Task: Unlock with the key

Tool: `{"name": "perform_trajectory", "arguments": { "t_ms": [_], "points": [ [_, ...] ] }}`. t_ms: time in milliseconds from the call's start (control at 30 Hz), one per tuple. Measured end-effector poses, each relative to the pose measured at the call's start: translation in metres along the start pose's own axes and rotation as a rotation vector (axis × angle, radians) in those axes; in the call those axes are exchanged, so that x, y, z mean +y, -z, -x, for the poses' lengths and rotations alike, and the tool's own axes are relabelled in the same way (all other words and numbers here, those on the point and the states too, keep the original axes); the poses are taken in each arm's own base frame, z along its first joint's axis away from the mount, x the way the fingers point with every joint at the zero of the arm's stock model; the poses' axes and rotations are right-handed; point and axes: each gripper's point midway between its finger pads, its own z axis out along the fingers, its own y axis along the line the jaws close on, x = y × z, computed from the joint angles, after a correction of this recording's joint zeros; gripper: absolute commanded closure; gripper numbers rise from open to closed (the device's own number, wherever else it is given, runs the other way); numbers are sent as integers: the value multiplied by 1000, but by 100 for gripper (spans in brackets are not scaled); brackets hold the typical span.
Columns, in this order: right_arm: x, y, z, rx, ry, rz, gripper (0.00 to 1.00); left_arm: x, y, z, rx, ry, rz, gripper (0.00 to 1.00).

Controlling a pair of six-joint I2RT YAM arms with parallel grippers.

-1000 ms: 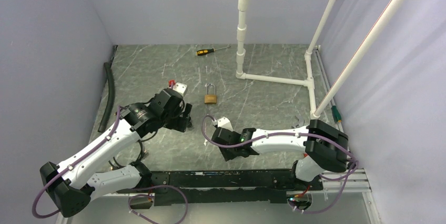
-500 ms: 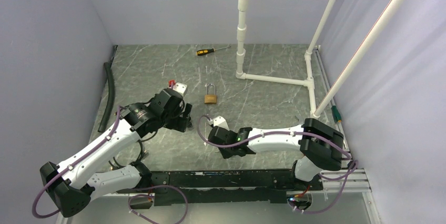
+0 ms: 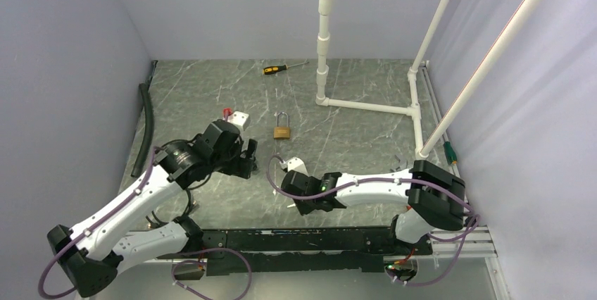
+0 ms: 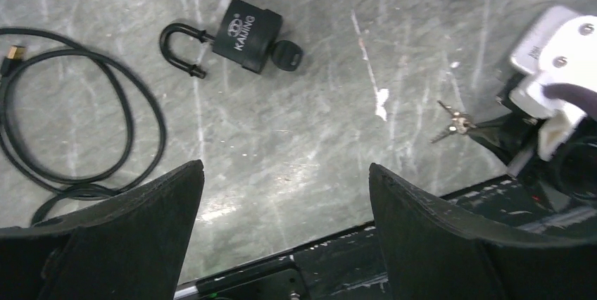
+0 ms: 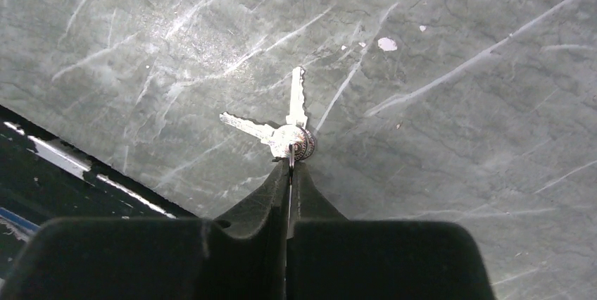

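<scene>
From above, the left gripper [image 3: 243,163] is hanging over the left middle of the table [image 3: 366,145], and the right gripper [image 3: 293,203] is reaching low toward the near centre. A brass padlock [image 3: 282,131] is lying flat just beyond both, apart from either, in easy reach of the 2 arms. A screwdriver [image 3: 281,68] is sitting at the far edge, a black hose [image 3: 146,127] along the left wall.

Through the left wrist camera, the jaws are standing wide with nothing between them, looking down on a black padlock [image 4: 248,34] that is already carrying a dark-headed key [image 4: 286,54]; I cannot tell whether its shackle is free. A thin cable [image 4: 77,124] is curling at the left. At the right, the other arm's dark fingertips are meeting a key bunch [image 4: 450,125].

Through the right wrist camera, the jaws are pressing together to a slit, their tips pinching the ring end of the bunch, with 2 silver keys fanning out flat on the stone. That grip at the heads is probably leaving the blades free for a keyhole. The wide left jaws are likely waiting to steady a lock.
</scene>
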Motion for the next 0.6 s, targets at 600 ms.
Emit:
{"name": "perform_trajectory", "arguments": {
  "t_ms": [600],
  "points": [
    [3,20,12,-116,-70,76,100,-57,-29,-60,68,225,-328,16]
  ]
}}
